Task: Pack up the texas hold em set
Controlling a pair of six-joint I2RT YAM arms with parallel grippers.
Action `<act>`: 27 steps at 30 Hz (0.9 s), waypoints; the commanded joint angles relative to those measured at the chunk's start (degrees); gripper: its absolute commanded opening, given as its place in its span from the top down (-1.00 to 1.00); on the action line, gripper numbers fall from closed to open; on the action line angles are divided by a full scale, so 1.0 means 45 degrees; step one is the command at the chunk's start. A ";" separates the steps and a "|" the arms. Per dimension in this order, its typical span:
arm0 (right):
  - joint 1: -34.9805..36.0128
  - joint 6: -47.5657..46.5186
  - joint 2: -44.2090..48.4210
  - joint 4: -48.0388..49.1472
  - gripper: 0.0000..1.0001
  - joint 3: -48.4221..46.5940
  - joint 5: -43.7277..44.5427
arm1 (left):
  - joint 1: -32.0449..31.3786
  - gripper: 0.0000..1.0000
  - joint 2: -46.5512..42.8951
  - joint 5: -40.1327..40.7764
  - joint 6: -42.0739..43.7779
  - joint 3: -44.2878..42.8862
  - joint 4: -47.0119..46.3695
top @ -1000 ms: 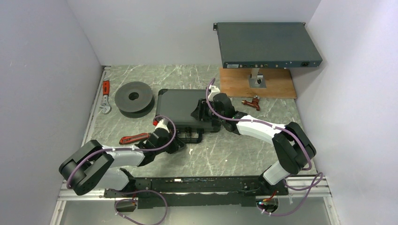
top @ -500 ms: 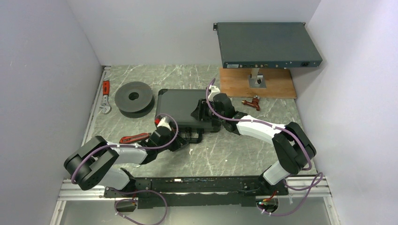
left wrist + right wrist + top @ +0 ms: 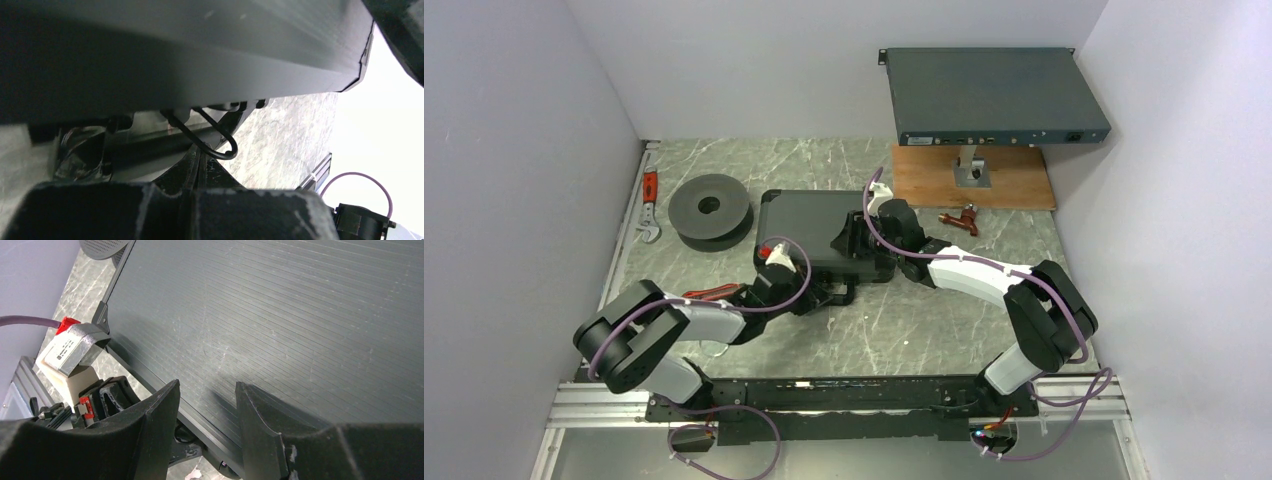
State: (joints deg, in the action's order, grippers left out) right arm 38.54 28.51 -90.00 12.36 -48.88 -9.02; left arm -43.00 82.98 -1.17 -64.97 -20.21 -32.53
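Over the last second the left tool (image 3: 816,292) has moved up to the front edge of the black briefcase (image 3: 804,222). Its fingers are pressed together and empty, pointing at a wire loop (image 3: 215,142), so probably latching comes next. The right tool (image 3: 850,240), slightly open and holding nothing, stays over the ribbed, scratched lid. The case lies closed at mid worktop (image 3: 924,320).

Right end effector (image 3: 207,386), fingers slightly apart, over ribbed briefcase lid (image 3: 280,315).

Black joints (image 3: 1044,322), white links (image 3: 969,272), purple cables (image 3: 796,262), red wrist tag (image 3: 66,324), scuffed black fingers (image 3: 160,412)
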 commanded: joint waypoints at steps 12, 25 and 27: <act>0.0026 -0.0312 -0.1429 -0.4685 0.01 0.1232 0.0297 | 0.0090 1.00 -0.0393 0.1985 0.1818 -0.1300 0.0439; 0.0028 -0.0303 -0.1669 -0.4602 0.02 0.1195 0.0236 | 0.0108 1.00 -0.0994 0.2060 0.2002 -0.2047 0.0768; 0.0028 -0.0316 -0.1694 -0.4613 0.02 0.1175 0.0226 | 0.0103 1.00 -0.0864 0.2092 0.1918 -0.1880 0.0564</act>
State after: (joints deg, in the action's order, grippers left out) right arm 38.54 28.51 -90.80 12.62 -48.90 -9.19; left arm -43.00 80.27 5.34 -57.58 -26.20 -26.22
